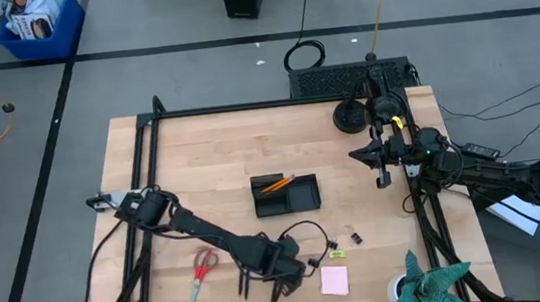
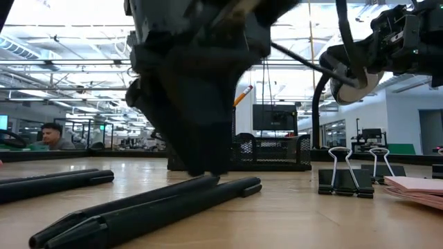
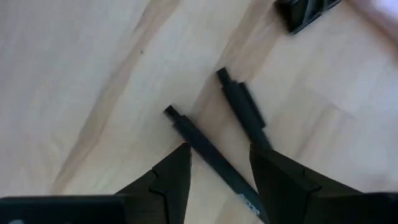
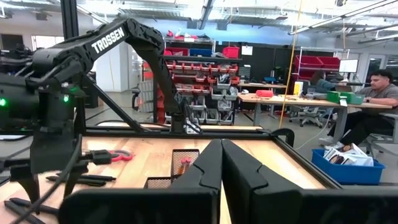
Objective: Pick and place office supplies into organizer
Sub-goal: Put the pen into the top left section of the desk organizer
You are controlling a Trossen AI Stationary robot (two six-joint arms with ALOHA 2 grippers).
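Note:
My left gripper (image 3: 221, 158) is open and points down near the table's near edge, low over two black pens. Its fingers stand on either side of one pen (image 3: 208, 155). The second pen (image 3: 244, 106) lies beside it and runs behind one finger. In the low view the gripper (image 2: 201, 169) reaches down to the pens (image 2: 159, 204). The black organizer (image 1: 287, 194) sits mid-table with orange pencils (image 1: 275, 184) in it. Red-handled scissors (image 1: 202, 269) lie left of the gripper. Binder clips (image 1: 356, 235), a yellow pad (image 1: 337, 254) and a pink pad (image 1: 335, 281) lie to its right. My right gripper (image 4: 221, 163) is shut and hovers by the table's right edge.
A teal plant in a white pot stands at the near right corner. A black box with round discs (image 1: 348, 82) stands at the far right edge. A black frame rail (image 1: 143, 184) runs along the table's left side. A person (image 4: 379, 87) sits at a desk beyond the table.

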